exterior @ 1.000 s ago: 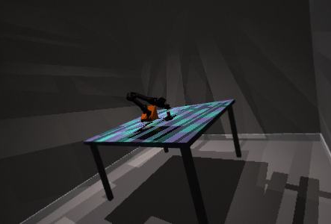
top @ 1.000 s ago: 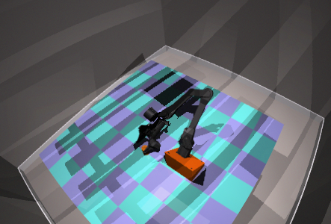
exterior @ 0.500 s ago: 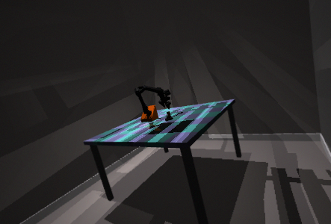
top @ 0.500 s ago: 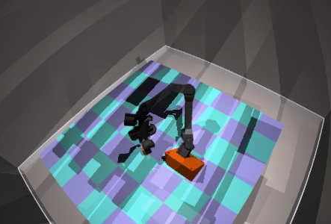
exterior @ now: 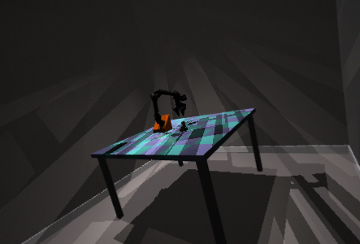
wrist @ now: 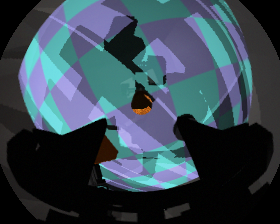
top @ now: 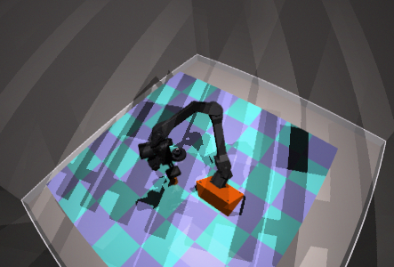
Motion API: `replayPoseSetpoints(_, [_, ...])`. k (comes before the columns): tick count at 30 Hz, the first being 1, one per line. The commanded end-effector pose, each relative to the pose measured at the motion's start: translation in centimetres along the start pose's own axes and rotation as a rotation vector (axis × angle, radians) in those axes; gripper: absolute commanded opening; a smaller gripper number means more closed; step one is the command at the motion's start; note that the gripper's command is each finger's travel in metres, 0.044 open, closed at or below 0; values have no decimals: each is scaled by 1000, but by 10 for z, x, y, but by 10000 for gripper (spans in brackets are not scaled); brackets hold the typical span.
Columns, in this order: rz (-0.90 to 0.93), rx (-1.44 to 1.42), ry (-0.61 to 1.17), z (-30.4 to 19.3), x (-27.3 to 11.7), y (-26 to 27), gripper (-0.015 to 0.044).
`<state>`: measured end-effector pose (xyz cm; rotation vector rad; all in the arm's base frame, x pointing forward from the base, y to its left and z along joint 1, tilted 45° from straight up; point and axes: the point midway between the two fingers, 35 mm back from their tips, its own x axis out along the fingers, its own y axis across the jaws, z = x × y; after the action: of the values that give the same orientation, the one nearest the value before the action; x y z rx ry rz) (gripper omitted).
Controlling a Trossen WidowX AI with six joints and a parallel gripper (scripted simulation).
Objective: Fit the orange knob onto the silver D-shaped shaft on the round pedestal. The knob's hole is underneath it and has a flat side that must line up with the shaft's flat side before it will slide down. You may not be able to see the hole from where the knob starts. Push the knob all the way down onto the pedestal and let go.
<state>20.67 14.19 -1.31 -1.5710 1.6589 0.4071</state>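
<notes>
Some room separates the open claw from the orange knob.

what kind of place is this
Probably a robot test room: a small black arm on an orange base block, a checkered table, and bare dark walls.

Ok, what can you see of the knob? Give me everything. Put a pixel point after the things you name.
The knob (top: 174, 182) (wrist: 141, 111) looks small and rounded, grainy orange along one lit edge and very dark elsewhere. The open jaws don't grip it; in the wrist view it appears beyond them. The top view shows it partly covered. Its material, hole, exact tilt and support can't be made out.
</notes>
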Motion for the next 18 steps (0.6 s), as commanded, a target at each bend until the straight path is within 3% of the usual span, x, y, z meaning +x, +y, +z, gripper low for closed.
replayPoseSetpoints(1, [-11, -12, 8, 1, -1, -1, 440])
replayPoseSetpoints(6, [-11, -239, 9, 1, 0, -1, 440])
replayPoseSetpoints(13, [-11, -239, 9, 1, 3, -1, 440])
replayPoseSetpoints(18, [-11, -238, 10, 0, 34, -1, 440])
